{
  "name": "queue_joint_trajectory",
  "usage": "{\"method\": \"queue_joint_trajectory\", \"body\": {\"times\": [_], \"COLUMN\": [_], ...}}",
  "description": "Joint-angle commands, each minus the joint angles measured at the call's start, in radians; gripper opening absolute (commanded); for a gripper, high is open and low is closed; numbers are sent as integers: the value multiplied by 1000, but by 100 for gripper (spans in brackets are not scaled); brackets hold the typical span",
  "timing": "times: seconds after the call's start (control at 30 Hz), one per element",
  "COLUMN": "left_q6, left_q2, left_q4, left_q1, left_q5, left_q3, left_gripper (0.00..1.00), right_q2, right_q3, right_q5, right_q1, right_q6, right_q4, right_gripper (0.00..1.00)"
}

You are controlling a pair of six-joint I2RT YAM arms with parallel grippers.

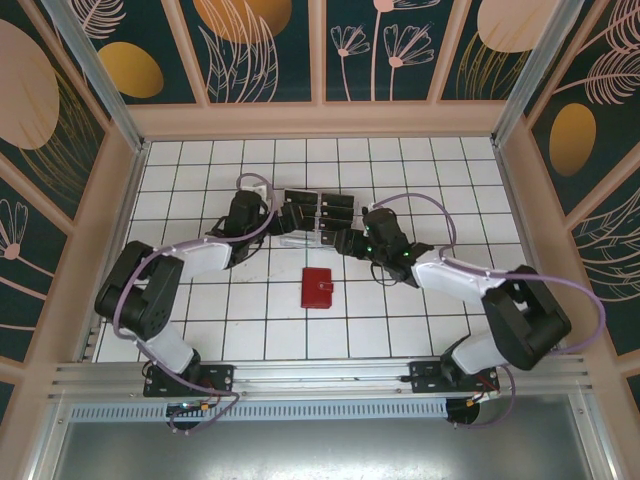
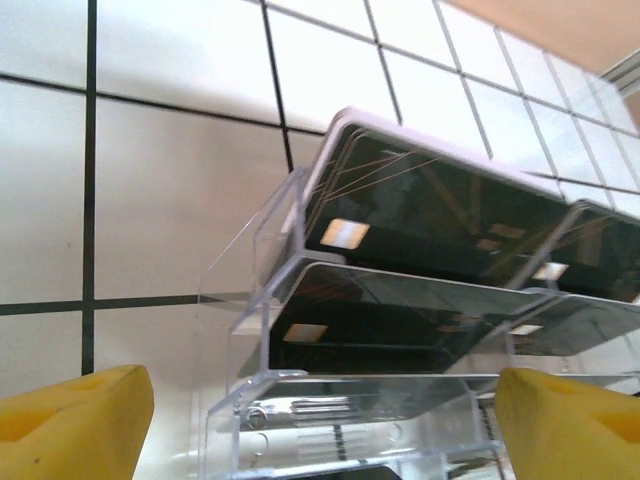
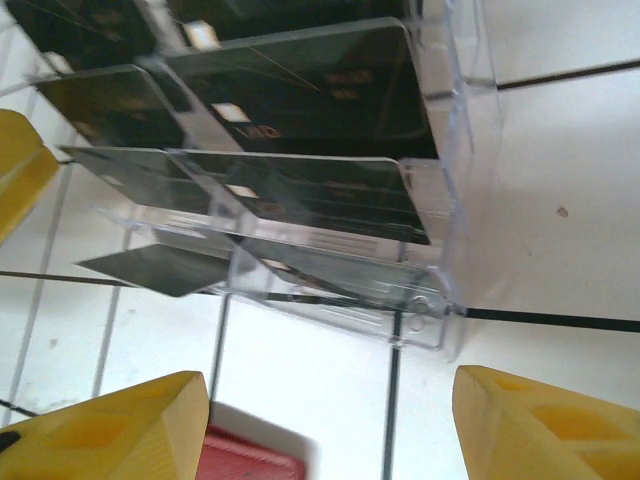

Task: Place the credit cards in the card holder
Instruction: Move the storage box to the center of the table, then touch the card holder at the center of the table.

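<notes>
Nearest us, by the arm bases, the white tiled bench [image 1: 250, 335] is lying open in a broad strip along its near edge. Just beyond, the card holder [image 1: 317, 288] is lying shut and flat near the middle of the bench, apart from both arms, with free tiles on every side.

Further on, the left pincer [image 1: 281, 221] and the right pincer [image 1: 344, 241] are facing the clear rack [image 1: 300, 240] from either side. In the left wrist view we are seeing its yellow fingertips [image 2: 70, 420] spread wide, pinching nothing, the rack's front edge ahead between them. The right pincer is likewise spread and gripping nothing.

The credit cards [image 3: 300, 90] are leaning in the rack's stepped slots. One dark card [image 3: 150, 268] is lying flat, poking out past the rack's lower side edge. Beyond the rack, bare tiles are running to the far rim.
</notes>
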Motion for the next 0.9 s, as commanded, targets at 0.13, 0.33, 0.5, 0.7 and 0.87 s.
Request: {"method": "queue_joint_trajectory", "body": {"times": [0.13,0.33,0.5,0.7,0.87], "left_q6": [-39,-66,-117,-141,-137], "left_q2": [-209,-383,-514,-583,-563], "left_q4": [1,-192,-267,-265,-248], "left_q1": [-8,-8,-7,-7,-7], "left_q5": [-40,-157,-188,-184,-174], "left_q3": [-102,-173,-272,-349,-355], "left_gripper": [91,93,94,95,95], "right_q2": [-73,30,186,339,386], "right_q3": [21,84,182,321,364], "right_q5": [154,266,325,409,427], "right_q1": [149,299,392,454,462], "right_q6": [85,158,195,210,211], "right_q4": [-205,-295,-351,-476,-510], "right_gripper": [65,59,51,46,45]}}
